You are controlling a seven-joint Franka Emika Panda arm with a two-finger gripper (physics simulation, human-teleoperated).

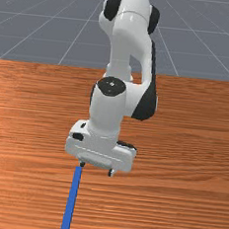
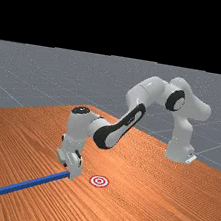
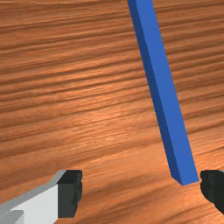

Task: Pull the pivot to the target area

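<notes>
The gripper (image 1: 97, 169) is open, its fingertips low over the table in the front view. A long straight blue bar (image 1: 71, 201), the pivot, runs from beside the fingertip at the front view's left down to the picture's bottom edge. In the wrist view the open gripper (image 3: 141, 190) has the end of the bar (image 3: 168, 105) near one finger, off-centre between the two; whether they touch I cannot tell. In the far view the red-and-white ringed target (image 2: 99, 181) lies on the table, a little right of the fingertips.
The wooden table (image 2: 168, 207) spreads under the arm. The bar's far end reaches out beyond the table's edge at the far view's lower left. The arm's base stands at the far view's right.
</notes>
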